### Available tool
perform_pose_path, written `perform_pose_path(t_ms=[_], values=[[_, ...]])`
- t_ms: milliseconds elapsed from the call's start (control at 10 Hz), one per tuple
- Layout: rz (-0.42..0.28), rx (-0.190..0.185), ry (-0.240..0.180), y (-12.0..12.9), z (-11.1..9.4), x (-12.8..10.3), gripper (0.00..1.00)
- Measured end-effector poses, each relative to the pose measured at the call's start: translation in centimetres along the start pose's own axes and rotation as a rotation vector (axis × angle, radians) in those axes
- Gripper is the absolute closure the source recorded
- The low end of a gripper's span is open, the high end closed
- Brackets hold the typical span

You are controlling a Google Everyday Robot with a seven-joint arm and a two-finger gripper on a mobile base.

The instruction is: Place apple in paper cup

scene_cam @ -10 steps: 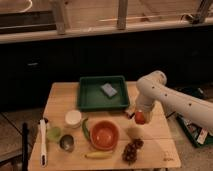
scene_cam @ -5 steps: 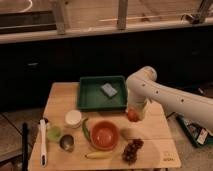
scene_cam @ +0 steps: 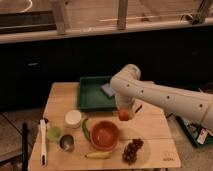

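Observation:
The apple (scene_cam: 123, 115) is a small red-orange fruit held in my gripper (scene_cam: 124, 114), above the table just right of the red-orange bowl (scene_cam: 105, 134). The white arm reaches in from the right. The paper cup (scene_cam: 73, 118) is a short white cup standing at the left of the table, well left of the gripper, with the bowl between them.
A green tray (scene_cam: 95, 95) with a blue-grey sponge (scene_cam: 107, 89) lies at the back. A pale-green cup (scene_cam: 54, 133), a dark metal cup (scene_cam: 66, 143), a green pepper (scene_cam: 85, 129), a banana (scene_cam: 99, 155), grapes (scene_cam: 132, 150) and a white utensil (scene_cam: 42, 142) lie on the wooden table (scene_cam: 150, 127).
The arm has swung left with the apple, from the table's right side to just right of the bowl.

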Motion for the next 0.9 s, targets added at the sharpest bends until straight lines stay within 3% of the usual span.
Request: perform_pose_path(t_ms=[600, 900], values=[[-0.102, -0.014, 0.041, -3.6, -1.5, -4.0, 0.94], [-0.161, -0.015, 0.055, -6.9, -2.8, -6.8, 0.94]])
